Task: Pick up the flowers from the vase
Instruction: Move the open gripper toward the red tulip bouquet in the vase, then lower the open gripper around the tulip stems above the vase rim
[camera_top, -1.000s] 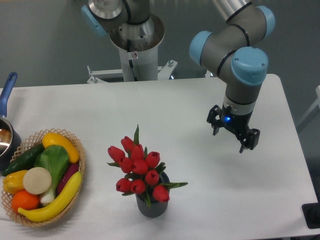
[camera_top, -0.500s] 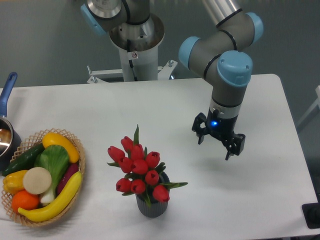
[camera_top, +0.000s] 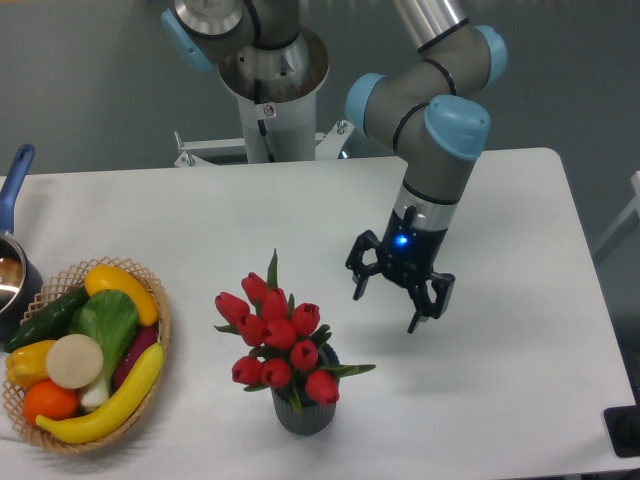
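Observation:
The flowers (camera_top: 279, 334), a bunch of red tulip buds with green leaves, stand in the vase (camera_top: 303, 412), a small dark grey ribbed pot near the table's front edge. The bunch spreads wider than the vase and hides its mouth. My gripper (camera_top: 388, 307) hangs above the table to the right of the flowers and slightly behind them, about a hand's width from the nearest buds. Its two fingers are spread apart and hold nothing.
A wicker basket (camera_top: 159, 324) of colourful vegetables sits at the front left. A blue-handled saucepan (camera_top: 12, 262) is at the left edge. The robot's base (camera_top: 270, 80) stands behind the table. The table's right edge (camera_top: 595, 290) is past the gripper.
My gripper has moved left and toward the front, from the right part of the table to a spot close beside the flowers. It stays open. The flowers and vase have not moved.

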